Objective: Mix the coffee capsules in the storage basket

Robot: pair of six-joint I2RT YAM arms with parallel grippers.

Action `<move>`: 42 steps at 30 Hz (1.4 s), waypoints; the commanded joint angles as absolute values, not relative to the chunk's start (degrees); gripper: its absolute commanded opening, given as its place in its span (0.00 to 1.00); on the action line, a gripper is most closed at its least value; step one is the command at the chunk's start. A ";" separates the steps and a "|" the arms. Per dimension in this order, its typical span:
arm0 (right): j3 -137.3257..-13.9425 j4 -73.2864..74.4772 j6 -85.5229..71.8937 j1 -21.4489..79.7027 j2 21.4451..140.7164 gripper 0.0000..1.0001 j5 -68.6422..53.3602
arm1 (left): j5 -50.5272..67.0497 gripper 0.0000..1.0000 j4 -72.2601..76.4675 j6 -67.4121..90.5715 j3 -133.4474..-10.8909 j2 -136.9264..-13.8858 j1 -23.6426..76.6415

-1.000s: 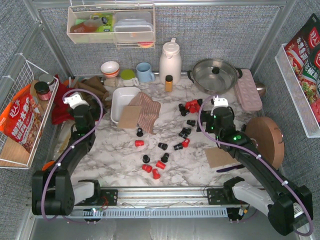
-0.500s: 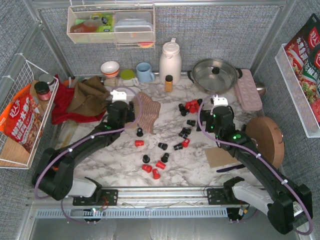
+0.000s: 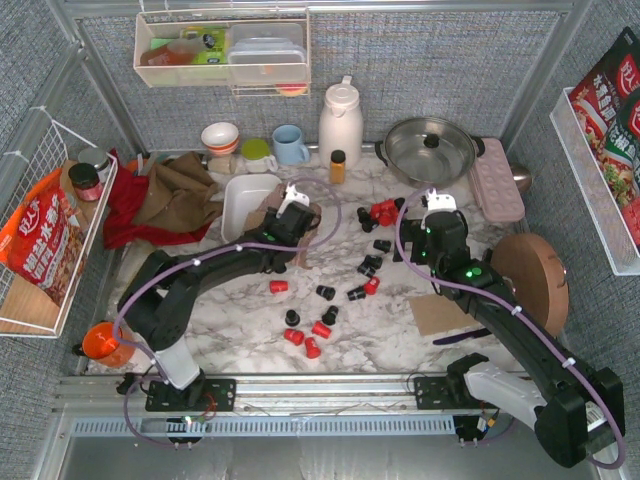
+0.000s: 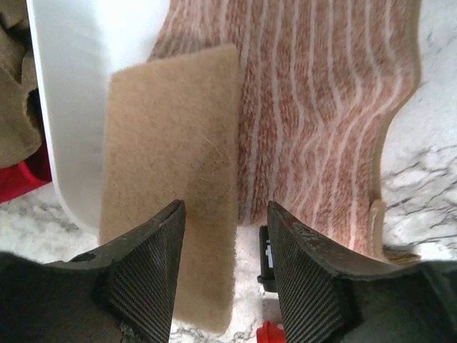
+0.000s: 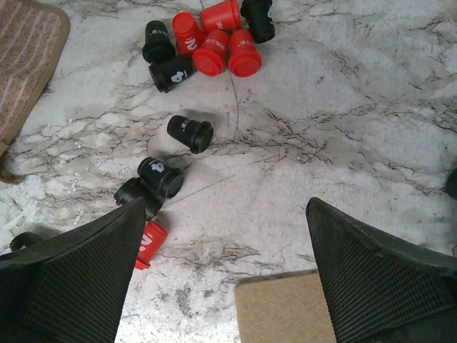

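The coffee capsules [image 3: 322,292], red and black, lie scattered on the marble table, none in the storage basket [image 3: 243,196], a white dish at the back left. My left gripper [image 3: 284,228] is open and empty above a tan pad [image 4: 171,179] and a striped cloth [image 4: 321,107] beside the basket's rim [image 4: 78,107]. In the left wrist view, a black capsule [image 4: 264,257] lies on the table below its fingers [image 4: 153,271]. My right gripper [image 3: 432,232] is open wide and empty above bare marble, near a cluster of red capsules [image 5: 214,43] and several black ones [image 5: 189,132].
A second tan pad [image 3: 435,312] lies front right next to a round wooden board [image 3: 530,280]. At the back stand a white jug [image 3: 340,122], an amber bottle [image 3: 338,166], a pot [image 3: 430,148], cups and a bowl. Brown and red cloths [image 3: 165,195] lie at the left.
My left arm has swung from the table's left side rightward, past the basket, to the striped cloth and tan pad. The right arm has not moved.
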State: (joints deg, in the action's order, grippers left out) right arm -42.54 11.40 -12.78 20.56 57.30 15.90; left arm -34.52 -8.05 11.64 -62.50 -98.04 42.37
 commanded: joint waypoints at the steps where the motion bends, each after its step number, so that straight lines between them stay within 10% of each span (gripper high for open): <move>1: -42.89 11.32 -13.34 20.57 57.41 0.99 15.77 | -43.52 0.59 -13.81 12.79 -63.54 -100.42 44.64; 42: -43.25 12.04 -13.45 20.57 57.92 0.99 14.50 | -56.35 0.57 -20.35 20.97 -61.35 -99.39 48.34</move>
State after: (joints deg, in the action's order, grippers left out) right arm -42.65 12.08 -13.17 20.56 58.11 14.55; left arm -54.50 -19.55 19.88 -61.52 -100.29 48.34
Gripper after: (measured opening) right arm 0.992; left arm 0.601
